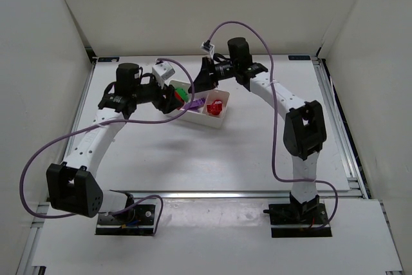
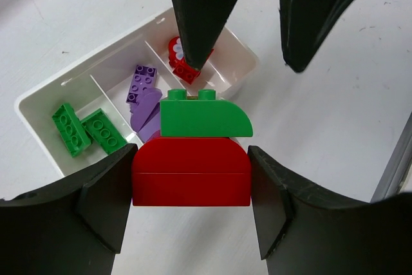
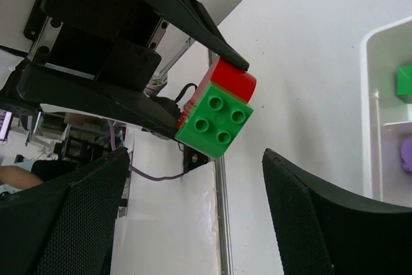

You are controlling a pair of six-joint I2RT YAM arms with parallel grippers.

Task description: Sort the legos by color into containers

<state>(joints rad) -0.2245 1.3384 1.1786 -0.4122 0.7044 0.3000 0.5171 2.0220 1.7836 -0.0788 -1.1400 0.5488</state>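
My left gripper (image 1: 172, 99) is shut on a red lego (image 2: 190, 172) with a green lego (image 2: 205, 117) stuck on top, held above the table just left of the white tray (image 1: 201, 121). The pair also shows in the right wrist view, with the green lego (image 3: 215, 120) studs-up toward that camera. My right gripper (image 1: 203, 82) is open and empty, its fingers (image 2: 199, 11) hanging apart just beyond the held pair. The tray's compartments hold two green legos (image 2: 84, 130), purple legos (image 2: 145, 91) and red legos (image 2: 182, 62), one color each.
The tray's rim (image 3: 369, 94) runs along the right edge of the right wrist view. A metal rail (image 1: 339, 120) borders the table's right side. White walls enclose the table at the back and sides.
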